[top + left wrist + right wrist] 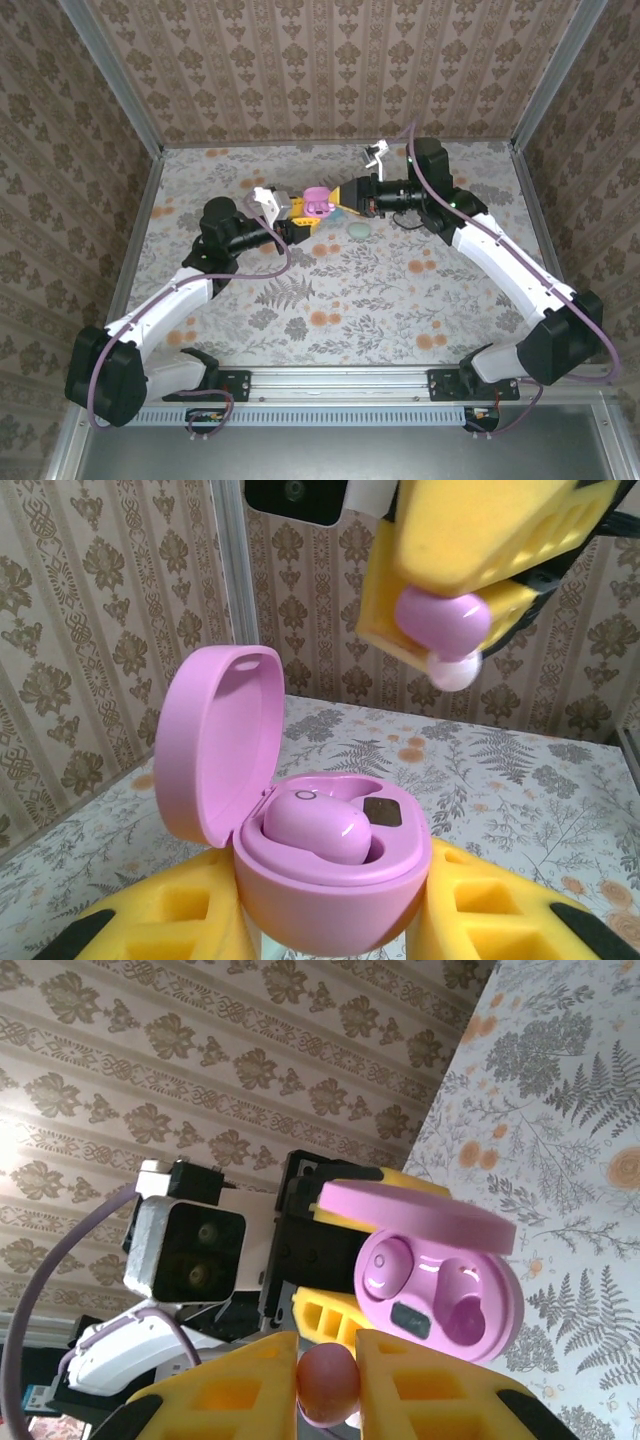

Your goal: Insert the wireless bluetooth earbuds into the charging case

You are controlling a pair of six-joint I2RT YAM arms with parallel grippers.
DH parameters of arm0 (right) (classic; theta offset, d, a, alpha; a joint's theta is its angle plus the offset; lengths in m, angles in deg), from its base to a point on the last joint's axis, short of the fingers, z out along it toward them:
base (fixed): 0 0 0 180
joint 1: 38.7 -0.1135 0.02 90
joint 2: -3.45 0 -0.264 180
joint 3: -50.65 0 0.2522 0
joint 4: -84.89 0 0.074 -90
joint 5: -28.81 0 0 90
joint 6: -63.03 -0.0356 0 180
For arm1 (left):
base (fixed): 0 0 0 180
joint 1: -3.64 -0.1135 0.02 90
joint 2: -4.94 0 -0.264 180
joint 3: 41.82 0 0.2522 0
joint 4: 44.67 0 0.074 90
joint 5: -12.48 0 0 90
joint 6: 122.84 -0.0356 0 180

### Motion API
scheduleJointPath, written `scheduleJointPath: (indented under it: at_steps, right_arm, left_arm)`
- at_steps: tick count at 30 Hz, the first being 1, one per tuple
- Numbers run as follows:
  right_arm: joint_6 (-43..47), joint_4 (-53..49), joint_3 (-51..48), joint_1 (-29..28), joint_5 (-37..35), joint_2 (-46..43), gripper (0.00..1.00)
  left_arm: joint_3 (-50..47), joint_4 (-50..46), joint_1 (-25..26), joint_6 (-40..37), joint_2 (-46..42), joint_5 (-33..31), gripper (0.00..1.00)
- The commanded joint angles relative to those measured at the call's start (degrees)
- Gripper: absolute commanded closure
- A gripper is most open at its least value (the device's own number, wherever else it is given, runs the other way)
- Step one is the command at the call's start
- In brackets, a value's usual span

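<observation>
My left gripper [330, 925] is shut on the pink charging case [335, 885], its yellow fingers [500, 910] on either side of the body. The lid [215, 750] stands open. One pink earbud [315, 828] sits in a slot of the case. The other slot [470, 1305] is empty. My right gripper [327, 1360] is shut on a second pink earbud [327, 1390], held close to the open case [440, 1290] and apart from it. That held earbud [443, 620] hangs above the case in the left wrist view. From above, both grippers [297, 222] [347, 195] meet at the case [318, 203].
A small teal-green rounded thing [358, 231] lies on the floral table [400, 290] just right of the grippers. Patterned walls [300, 70] with metal frame posts enclose the back and sides.
</observation>
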Motion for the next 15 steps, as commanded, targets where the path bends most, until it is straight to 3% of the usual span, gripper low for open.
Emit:
scheduleJointPath:
  at_steps: [1,15]
  right_arm:
    - [2.8,-2.3,1.9,-0.5,-2.3,1.8,0.78]
    - [2.9,-1.2,2.4,-0.9,-4.1,3.3,0.79]
  left_arm:
    - [2.0,-0.3,0.3,-0.9,0.1,1.9,0.67]
    - [2.3,-0.3,0.4,-0.3,-0.3,2.1,0.67]
